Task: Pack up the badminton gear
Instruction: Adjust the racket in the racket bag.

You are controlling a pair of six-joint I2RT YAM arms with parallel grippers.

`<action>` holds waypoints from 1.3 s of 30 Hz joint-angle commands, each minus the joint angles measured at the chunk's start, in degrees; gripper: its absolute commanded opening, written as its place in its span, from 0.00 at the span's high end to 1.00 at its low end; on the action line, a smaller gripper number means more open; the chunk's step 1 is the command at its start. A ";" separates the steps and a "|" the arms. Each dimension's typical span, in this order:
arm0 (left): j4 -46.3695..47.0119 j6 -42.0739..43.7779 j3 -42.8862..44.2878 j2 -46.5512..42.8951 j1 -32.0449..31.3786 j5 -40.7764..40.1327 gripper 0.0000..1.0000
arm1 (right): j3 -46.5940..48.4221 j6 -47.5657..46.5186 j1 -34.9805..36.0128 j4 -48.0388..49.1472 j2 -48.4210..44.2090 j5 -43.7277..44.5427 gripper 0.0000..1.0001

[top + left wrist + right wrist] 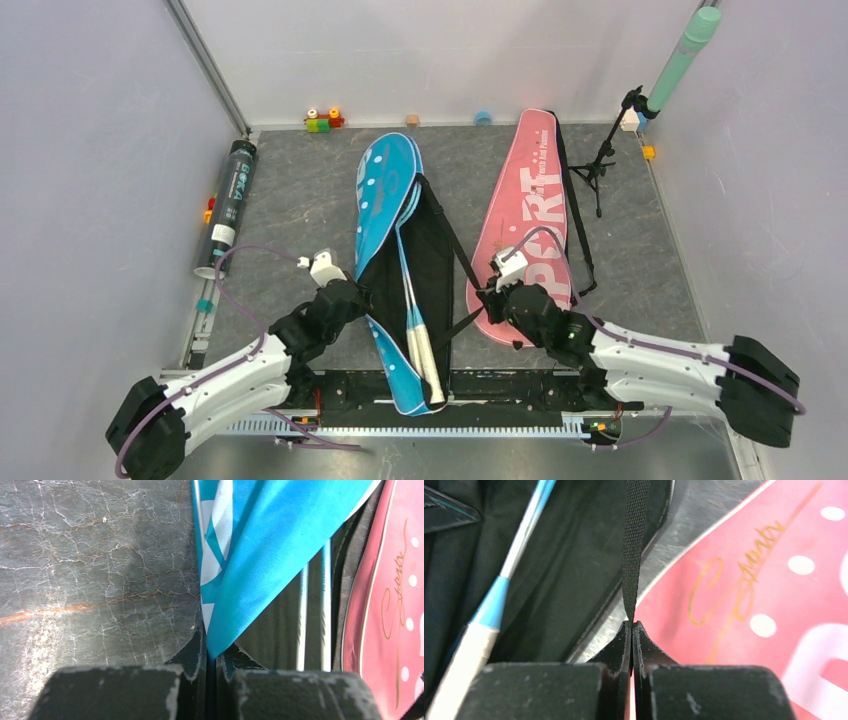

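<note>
- Left wrist view: the left gripper [211, 656] is clamped on the flap edge of the blue bag [280, 545].
- Right wrist view: the right gripper [631, 630] pinches a black strap [634, 545], probably the blue bag's.
- Top view: the blue bag lies open in the middle of the table [290, 230], with two rackets [420, 340] inside and their handles toward the arms.
- The pink bag [530, 200] is just to its right, and the tube [228, 205] lies at the left edge.

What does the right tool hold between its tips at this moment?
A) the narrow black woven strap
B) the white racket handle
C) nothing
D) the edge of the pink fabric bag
A: the right wrist view shows the right tool shut on the narrow black woven strap, beside the pink fabric bag.
</note>
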 commanded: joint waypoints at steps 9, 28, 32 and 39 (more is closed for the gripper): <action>-4.08 -4.50 2.36 -0.36 0.66 -13.58 0.98 | 3.08 6.53 -1.67 -43.23 -14.26 20.44 1.00; 9.28 3.04 0.64 1.53 0.64 -0.59 0.98 | 3.99 2.86 -2.76 -38.77 -19.69 17.15 1.00; 18.61 5.95 1.77 9.86 0.58 12.00 0.98 | -0.04 -5.94 -2.77 -17.33 -13.62 1.93 0.88; 23.52 6.63 1.85 14.47 0.53 16.66 0.98 | 2.23 -8.05 -2.77 -13.46 -10.96 -9.86 0.23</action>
